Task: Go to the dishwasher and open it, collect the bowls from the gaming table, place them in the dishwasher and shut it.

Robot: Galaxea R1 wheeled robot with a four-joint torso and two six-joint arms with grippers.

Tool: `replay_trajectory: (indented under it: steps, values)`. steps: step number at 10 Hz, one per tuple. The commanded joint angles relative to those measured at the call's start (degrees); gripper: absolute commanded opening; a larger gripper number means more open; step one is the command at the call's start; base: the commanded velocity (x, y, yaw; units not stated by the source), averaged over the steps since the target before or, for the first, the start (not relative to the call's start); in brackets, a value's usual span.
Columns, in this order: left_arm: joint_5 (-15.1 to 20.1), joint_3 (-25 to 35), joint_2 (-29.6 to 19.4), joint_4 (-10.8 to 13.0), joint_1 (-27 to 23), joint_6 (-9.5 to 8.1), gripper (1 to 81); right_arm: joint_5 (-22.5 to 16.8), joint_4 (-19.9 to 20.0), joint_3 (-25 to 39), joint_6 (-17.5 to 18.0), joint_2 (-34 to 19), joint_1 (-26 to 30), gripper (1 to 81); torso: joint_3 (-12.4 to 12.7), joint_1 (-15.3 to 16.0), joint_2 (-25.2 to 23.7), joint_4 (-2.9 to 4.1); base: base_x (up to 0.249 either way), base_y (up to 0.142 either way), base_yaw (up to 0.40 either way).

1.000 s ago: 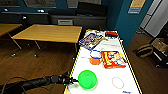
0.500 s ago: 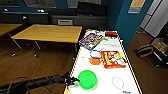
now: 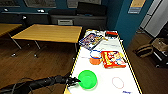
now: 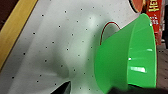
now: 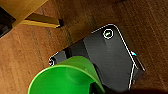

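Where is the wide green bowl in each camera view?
Head: wide green bowl on the white table, near end.
Left wrist: close up, on that table.
Right wrist: a green bowl over wood floor, seemingly another one.
Shared landmark: the red ring beside it, head and left wrist.

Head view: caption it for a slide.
Left gripper at the wide green bowl on the gaming table, orange bowl beyond.

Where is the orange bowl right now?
In the head view the orange bowl sits on the long white table, about midway along it, just left of the red game box and beyond the big green bowl.
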Motion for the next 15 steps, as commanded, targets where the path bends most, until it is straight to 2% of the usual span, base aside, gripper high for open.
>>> replay_trajectory:
  steps: [1, 7, 8, 12, 15]
  values:
    - [2.91, -0.96, 1.24, -1.27, -7.18, -0.29, 81.1, -2.73, -1.17, 0.38, 0.08, -2.65, 2.08, 1.0, 0.00, 0.00, 0.00, 0.00, 0.000, 0.000, 0.000]
    - [2.91, -4.22, 3.78, -0.93, -3.84, -0.12, 81.1, -2.91, -1.17, 0.03, 0.08, -2.30, 2.44, 1.0, 0.00, 0.00, 0.00, 0.00, 0.000, 0.000, 0.000]
    - [2.91, -4.22, 3.96, -0.66, -3.58, -0.03, 1.0, -2.91, -1.17, 0.03, 0.08, -2.30, 2.52, 1.0, 0.00, 0.00, 0.00, 0.00, 0.000, 0.000, 0.000]
    - [3.70, -2.47, 3.26, 1.09, -3.74, 0.32, 1.0, -2.99, -1.17, 0.03, 0.08, -2.30, 2.44, 1.0, 0.00, 0.00, 0.00, 0.00, 0.000, 0.000, 0.000]
    - [3.78, 5.71, -0.26, 1.62, -6.20, 0.24, 1.0, -2.91, -1.52, 0.38, -0.01, -2.39, 2.52, 1.0, 0.00, 0.00, 0.00, 0.00, 0.000, 0.000, 0.000]
